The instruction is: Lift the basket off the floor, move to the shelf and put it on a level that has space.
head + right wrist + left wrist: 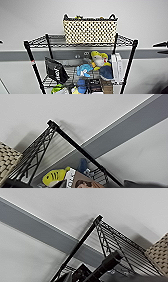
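Since the basket (90,28) sits upright on the shelf's (32,62) topmost level (56,41), clear of the floor, placement looks done. Gripper finger states: open for both arms.

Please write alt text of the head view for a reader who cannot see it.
A cream woven basket sits on the top level of a black wire shelf against a white wall with a grey band. The tier below holds soft toys, a white box and a black bag. Dark gripper tips reach in at the right edge.
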